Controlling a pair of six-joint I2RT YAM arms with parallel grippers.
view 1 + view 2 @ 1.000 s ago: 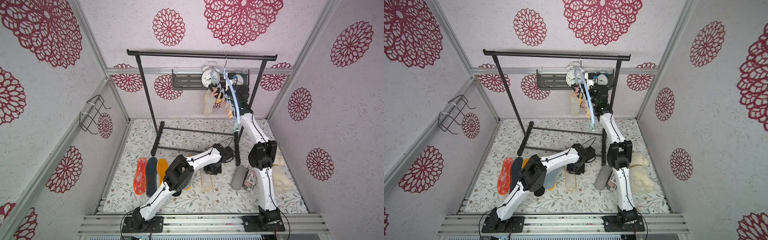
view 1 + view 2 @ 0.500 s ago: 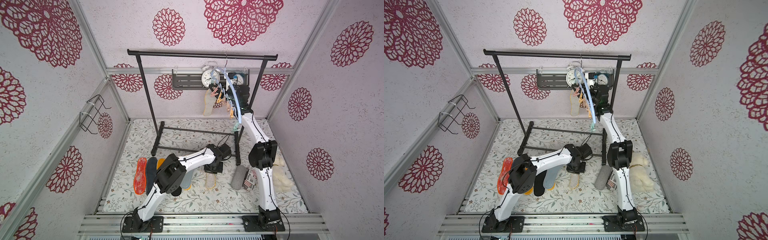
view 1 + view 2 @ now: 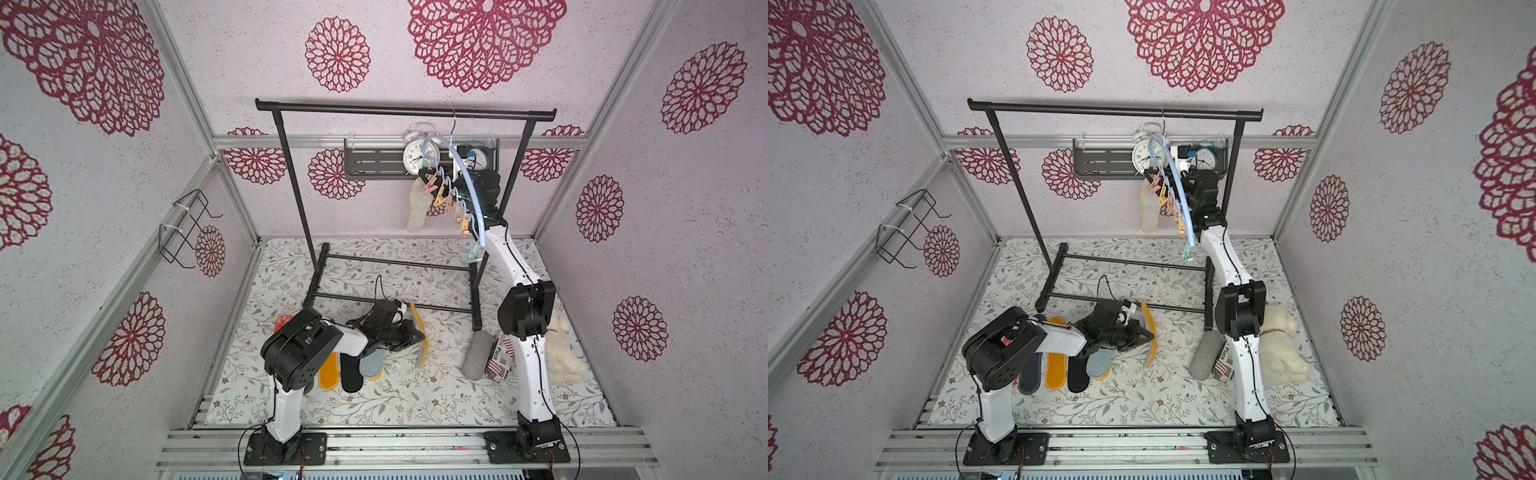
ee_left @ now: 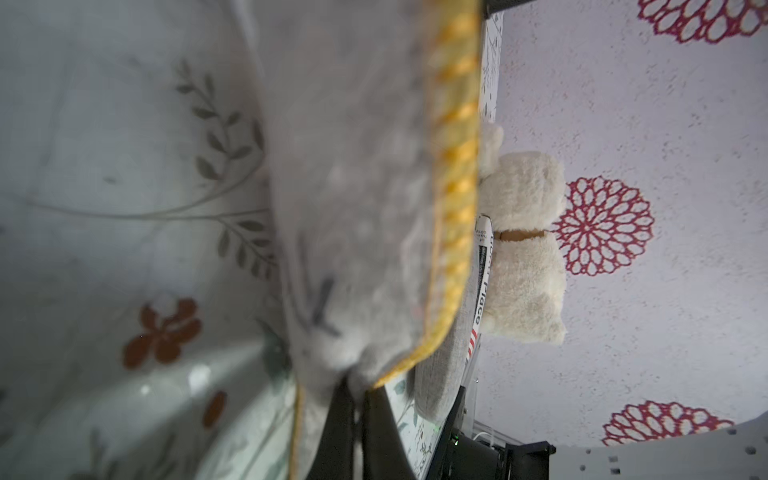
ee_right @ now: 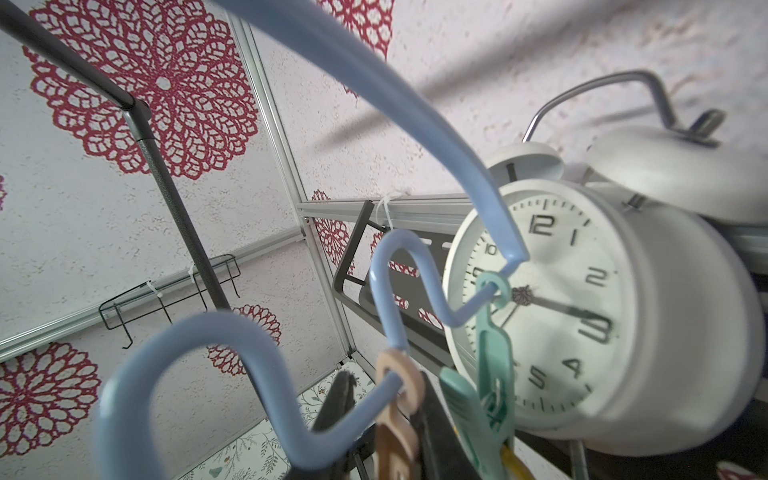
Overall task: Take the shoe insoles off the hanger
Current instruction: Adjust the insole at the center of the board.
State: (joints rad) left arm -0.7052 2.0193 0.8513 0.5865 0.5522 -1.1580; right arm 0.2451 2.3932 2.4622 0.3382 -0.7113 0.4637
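Note:
My left gripper [image 3: 419, 335] is low over the floor mat, shut on a mustard-yellow insole with a grey back [image 3: 419, 328]. That insole stands on edge in both top views [image 3: 1148, 332]. In the left wrist view the black fingers [image 4: 343, 419] pinch it at the middle of its length. Several more insoles lie flat beside the left arm: yellow [image 3: 328, 370], black [image 3: 351, 374], light blue [image 3: 370, 365]. One beige insole [image 3: 417, 205] hangs from the pale blue hanger [image 3: 469, 183]. My right gripper [image 5: 386, 399] is up at the hanger's wavy bar [image 5: 232, 332], its jaws shut around a peach clothespin [image 5: 399, 390].
The hanger hooks on a black garment rack [image 3: 395, 110]. A white alarm clock [image 5: 582, 311] stands on the wall shelf right behind the hanger. A grey felt roll [image 3: 478, 353], a labelled pack [image 3: 500, 357] and a cream plush toy [image 3: 561, 353] lie by the right arm's base. A wire bracket [image 3: 185, 228] sticks out of the left wall.
The left gripper has closed on the yellow insole and raised it on edge, while the left arm's elbow folded back toward the left. The right arm has not moved.

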